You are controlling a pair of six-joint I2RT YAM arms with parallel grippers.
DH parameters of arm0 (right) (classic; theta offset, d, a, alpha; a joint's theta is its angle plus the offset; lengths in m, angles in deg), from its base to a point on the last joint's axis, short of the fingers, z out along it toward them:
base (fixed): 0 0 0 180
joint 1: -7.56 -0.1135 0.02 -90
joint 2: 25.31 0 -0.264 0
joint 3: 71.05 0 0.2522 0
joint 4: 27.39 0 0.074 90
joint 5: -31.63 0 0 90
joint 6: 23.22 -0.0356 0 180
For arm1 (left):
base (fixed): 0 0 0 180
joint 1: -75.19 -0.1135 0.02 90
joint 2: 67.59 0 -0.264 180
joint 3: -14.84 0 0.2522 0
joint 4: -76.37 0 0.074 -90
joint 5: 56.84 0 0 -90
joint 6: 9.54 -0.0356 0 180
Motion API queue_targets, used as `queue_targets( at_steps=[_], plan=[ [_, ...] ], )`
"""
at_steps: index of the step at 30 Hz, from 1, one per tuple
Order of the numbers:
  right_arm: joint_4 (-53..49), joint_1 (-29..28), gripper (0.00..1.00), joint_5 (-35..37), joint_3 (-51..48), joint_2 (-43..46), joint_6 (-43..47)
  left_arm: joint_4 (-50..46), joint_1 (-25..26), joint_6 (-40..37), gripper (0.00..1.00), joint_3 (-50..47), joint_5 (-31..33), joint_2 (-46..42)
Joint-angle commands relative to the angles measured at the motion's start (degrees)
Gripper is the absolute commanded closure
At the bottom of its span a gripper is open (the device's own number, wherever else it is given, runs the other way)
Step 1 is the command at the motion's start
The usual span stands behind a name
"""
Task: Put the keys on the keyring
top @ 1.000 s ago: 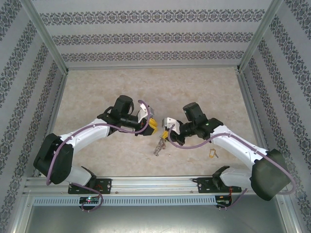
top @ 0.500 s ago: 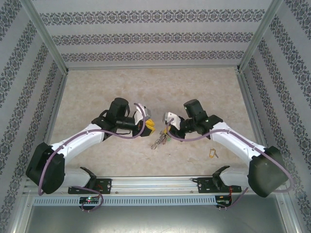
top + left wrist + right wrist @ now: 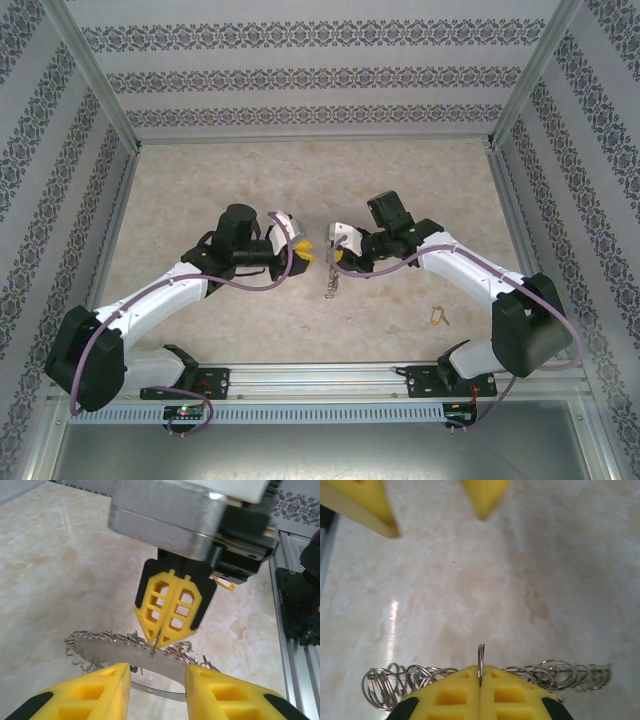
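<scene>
Marble tabletop (image 3: 420,180): right gripper (image 3: 159,641) pinches a small wire loop on the keyring (image 3: 110,651), fully closed; left gripper (image 3: 157,670) half-open, empty. Risk: thin-wire grip may let it swivel or slip.

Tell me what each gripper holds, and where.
The right gripper pinches the keyring by one of its small wire loops, at the fingertips. The left gripper is open, gripping nothing.

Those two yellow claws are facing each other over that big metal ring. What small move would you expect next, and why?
Probably the left gripper eases forward and closes on the keyring. Its jaws stand open just short of the hoop, while the right gripper is shut on a small wire loop on the hoop from the opposite side. A second grip would likely steady it. A yellow-tagged key lies loose on the table.
</scene>
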Motion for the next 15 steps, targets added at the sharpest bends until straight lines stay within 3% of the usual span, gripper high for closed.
queue_targets(
  at_steps=[1, 8, 15],
  plan=[
    [-1.0, -0.8, 1.00, -4.1, -2.5, 1.4, 1.1, -0.9, -0.3, -1.3, 0.67, 1.9, -5.3, 2.5],
    [-0.1, -0.9, 1.00, -4.8, -4.7, 2.9, -0.4, 1.2, 0.1, -0.9, 0.68, 2.7, -10.4, 7.0],
    [-0.1, -0.8, 1.00, -5.1, -4.5, 2.6, -0.4, -2.1, 1.0, -5.5, 0.68, 3.4, -13.6, 8.9]
  ],
)
